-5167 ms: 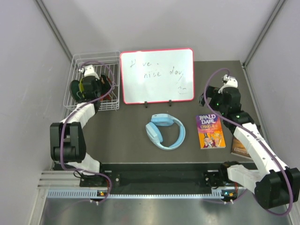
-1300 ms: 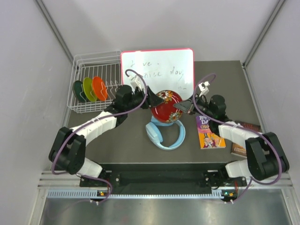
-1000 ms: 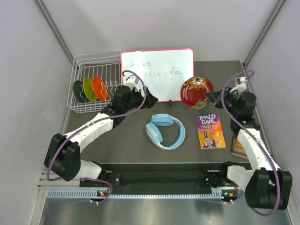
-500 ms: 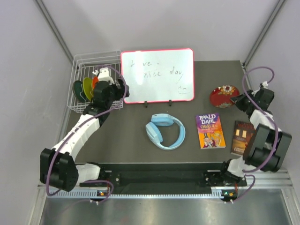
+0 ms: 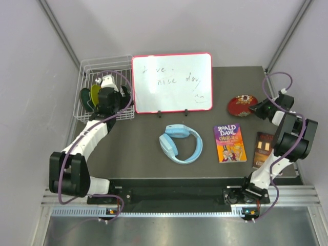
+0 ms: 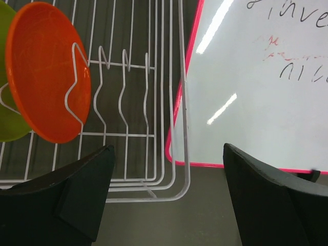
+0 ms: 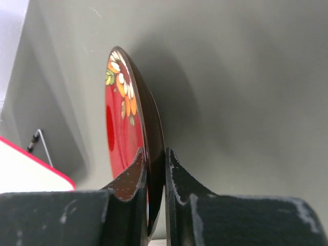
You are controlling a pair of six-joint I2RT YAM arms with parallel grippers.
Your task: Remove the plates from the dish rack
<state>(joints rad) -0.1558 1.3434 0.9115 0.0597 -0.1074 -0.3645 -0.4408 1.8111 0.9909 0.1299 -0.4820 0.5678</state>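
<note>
Dish rack (image 5: 115,66) sits at the far left corner of the table (image 5: 138,154), just beside the red-framed whiteboard (image 5: 171,82). From overhead, the left gripper (image 5: 111,102) hangs over the rack's near right part, and a dark green plate (image 5: 84,97) and a yellow-green plate (image 5: 95,93) stand on edge to its left; the arm hides anything else in there. Far right, the right gripper (image 5: 262,107) is at the rim of a red flowered plate (image 5: 242,105) low over the table; contact with the table, can't tell. Blue headphones (image 5: 179,143) lie mid-table, a Roald Dahl book (image 5: 229,142) to their right, and a brown book (image 5: 264,148) partly under the right arm. Left wrist view adds what overhead misses: an orange plate (image 6: 48,72) upright in the tines, overlapping the yellow-green plate (image 6: 7,113) behind it, with empty tines to the right. Left gripper (image 6: 168,148) has its fingers (image 6: 87,184) wide apart with nothing between them, above the rack's corner (image 6: 174,179) and the whiteboard (image 6: 256,102) edge. Right wrist view: the right gripper (image 7: 155,154) has its fingers (image 7: 136,174) pressed together on the rim of the red flowered plate (image 7: 120,128), which reads edge-on here with its painted face to the left, grey table behind.
</note>
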